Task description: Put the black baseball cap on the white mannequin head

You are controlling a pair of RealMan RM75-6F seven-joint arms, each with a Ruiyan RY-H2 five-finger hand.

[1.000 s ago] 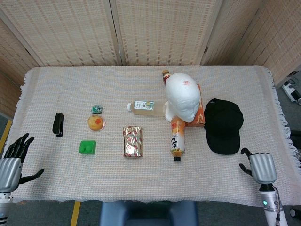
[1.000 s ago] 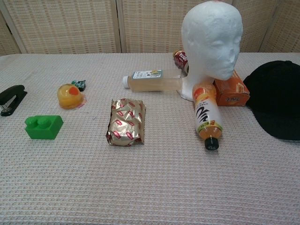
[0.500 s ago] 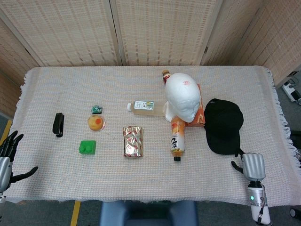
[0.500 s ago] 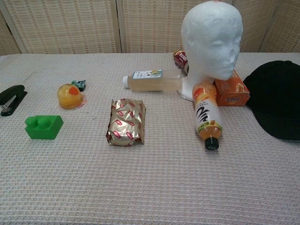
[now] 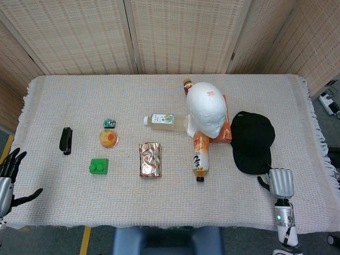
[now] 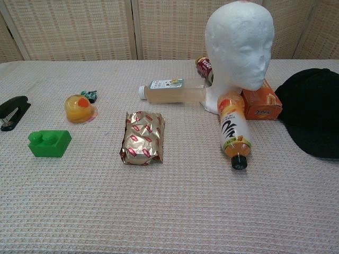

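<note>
The black baseball cap [image 5: 252, 142] lies flat on the table to the right of the white mannequin head [image 5: 207, 114], brim toward the front edge. The chest view shows the cap [image 6: 312, 114] at the right edge and the mannequin head [image 6: 241, 47] upright, facing right. My right hand [image 5: 280, 183] hovers at the front edge just right of the cap's brim, its thumb apart, holding nothing. Off the table's front left corner, my left hand [image 5: 8, 178] has its fingers spread and is empty. Neither hand appears in the chest view.
An orange juice bottle [image 5: 200, 154] lies in front of the mannequin, an orange box [image 5: 227, 127] between it and the cap. A tea bottle [image 5: 162, 120], foil packet [image 5: 150, 159], green brick [image 5: 99, 166], jelly cup [image 5: 108, 138] and stapler [image 5: 66, 140] lie to the left.
My right hand has moved left and forward, closer to the cap's brim. My left hand has barely moved from the lower left corner.
</note>
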